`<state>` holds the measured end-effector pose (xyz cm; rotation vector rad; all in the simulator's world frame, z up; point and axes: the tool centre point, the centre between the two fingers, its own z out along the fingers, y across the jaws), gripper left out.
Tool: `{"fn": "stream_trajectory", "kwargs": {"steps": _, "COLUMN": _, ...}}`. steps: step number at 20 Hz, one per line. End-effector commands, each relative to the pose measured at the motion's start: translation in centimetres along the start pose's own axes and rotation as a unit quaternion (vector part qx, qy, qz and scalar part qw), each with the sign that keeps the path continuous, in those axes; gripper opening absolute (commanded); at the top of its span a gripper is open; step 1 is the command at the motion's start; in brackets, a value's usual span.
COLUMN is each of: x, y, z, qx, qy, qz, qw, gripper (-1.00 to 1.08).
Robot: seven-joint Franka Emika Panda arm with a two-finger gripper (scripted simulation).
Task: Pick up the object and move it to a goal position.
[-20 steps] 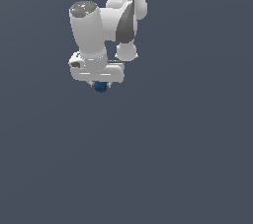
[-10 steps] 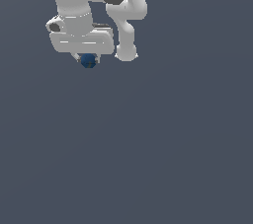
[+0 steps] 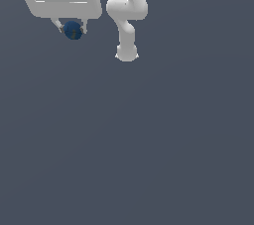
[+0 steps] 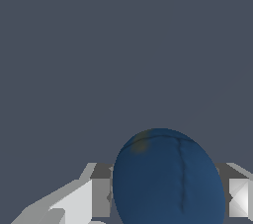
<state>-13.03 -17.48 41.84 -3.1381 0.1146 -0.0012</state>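
Observation:
A small dark blue ball (image 3: 73,30), the object, hangs under the white gripper (image 3: 73,28) near the top of the exterior view's left. The gripper is shut on it, one short finger on each side. In the wrist view the ball (image 4: 168,178) fills the space between the two grey finger pads (image 4: 100,196), with a faint seam down its face. No goal marker shows in either view.
The white arm's lower links (image 3: 127,16) stand to the exterior view's right of the gripper, ending at a round base (image 3: 126,53). A plain dark grey floor (image 3: 149,144) spreads under everything.
The gripper has carried the ball up and toward the exterior view's left, and it looks larger now. Its hold on the ball is unchanged.

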Motion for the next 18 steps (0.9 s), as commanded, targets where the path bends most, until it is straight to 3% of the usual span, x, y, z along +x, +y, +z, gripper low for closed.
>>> {"fn": "stream_trajectory", "kwargs": {"steps": 1, "x": -0.4, "y": 0.7, "z": -2.3, "qx": 0.000, "qy": 0.000, "qz": 0.000, "qw": 1.0000, "gripper": -1.00}}
{"fn": "stream_trajectory", "kwargs": {"steps": 9, "x": -1.1, "y": 2.2, "z": -7.0, "qx": -0.001, "qy": 0.000, "qz": -0.001, "qw": 1.0000, "gripper": -1.00}}
{"fn": "stream_trajectory", "kwargs": {"steps": 18, "x": -1.1, "y": 2.8, "z": -8.5, "qx": -0.001, "qy": 0.000, "qz": -0.001, "qw": 1.0000, "gripper": -1.00}}
